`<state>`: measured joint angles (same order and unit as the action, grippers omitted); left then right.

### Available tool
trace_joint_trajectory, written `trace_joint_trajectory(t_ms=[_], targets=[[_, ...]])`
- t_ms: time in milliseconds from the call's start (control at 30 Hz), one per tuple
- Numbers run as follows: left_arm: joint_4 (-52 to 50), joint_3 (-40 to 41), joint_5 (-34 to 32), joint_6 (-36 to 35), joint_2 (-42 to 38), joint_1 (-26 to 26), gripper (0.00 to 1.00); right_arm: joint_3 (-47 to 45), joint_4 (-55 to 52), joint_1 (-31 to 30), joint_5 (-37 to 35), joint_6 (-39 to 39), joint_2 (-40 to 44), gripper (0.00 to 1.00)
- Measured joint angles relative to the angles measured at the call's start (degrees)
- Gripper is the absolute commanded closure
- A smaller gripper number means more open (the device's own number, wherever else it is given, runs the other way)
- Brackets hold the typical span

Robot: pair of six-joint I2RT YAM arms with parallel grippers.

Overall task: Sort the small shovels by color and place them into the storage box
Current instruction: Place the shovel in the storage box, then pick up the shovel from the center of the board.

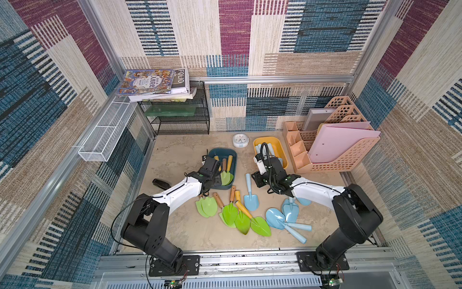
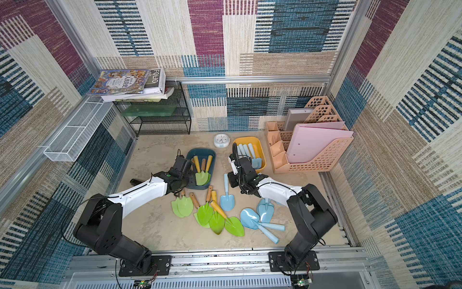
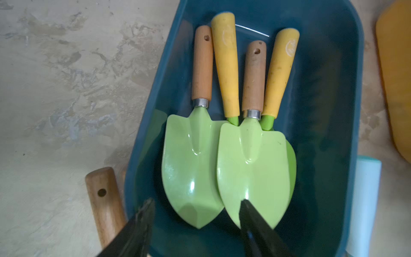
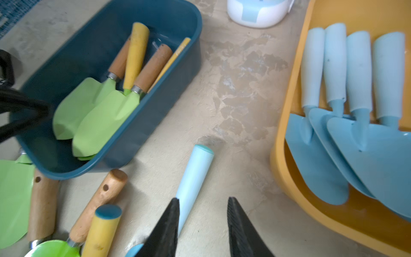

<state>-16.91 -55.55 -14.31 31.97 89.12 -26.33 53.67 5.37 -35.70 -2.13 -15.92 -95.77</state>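
The left gripper (image 3: 196, 203) hangs over the near end of the dark blue box (image 3: 333, 89), jaws spread and holding nothing. Below it, 4 green shovels (image 3: 191, 169) lie in the box, blades overlapping and handles pointing away. One fingertip looks very close to the top blade, though I cannot tell if it touches. If it does, lifting away at an angle could drag that blade and skew the stack.

The right gripper (image 4: 203, 200) is also parted and empty, low over the table between the 2 boxes. The pale blue shovel (image 4: 193, 178) lies loose on the table with its handle just beside one finger, not between the 2. Closing from here would likely pinch air or knock the round handle so that it rolls.

The yellow box (image 4: 289, 178) holds 4 blue shovels (image 4: 315, 155) fanned side by side, which leaves little room for more.

The sort looks under half done. In a top view, roughly 6 green shovels on the table (image 1: 230, 212) lie nested and crossed, and several loose blue shovels (image 1: 290, 212) lie partly under the right arm, so the count is unsure. A grab at nested blades may lift 2 at once or flick a neighbour. A wooden handle (image 3: 104, 200) lies close against the blue box wall, so a finger going for it could shove the box
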Motion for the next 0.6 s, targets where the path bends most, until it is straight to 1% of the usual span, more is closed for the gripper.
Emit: trace_joint_trajectory(t_ms=[133,367,600], targets=[[0.33,-0.20,-1.20,-0.22,-1.77,0.00,0.36,0.96,-0.98,-0.26,0.87,-2.21,-3.61,0.61],[0.37,-0.44,-2.49,-0.74,-3.48,0.00,0.35,0.98,-0.76,-2.05,2.43,-3.93,-4.44,0.60],[0.09,-0.66,-2.95,-1.16,-3.69,0.00,0.35,1.31,-0.83,-3.30,2.84,-4.94,-7.45,0.61]])
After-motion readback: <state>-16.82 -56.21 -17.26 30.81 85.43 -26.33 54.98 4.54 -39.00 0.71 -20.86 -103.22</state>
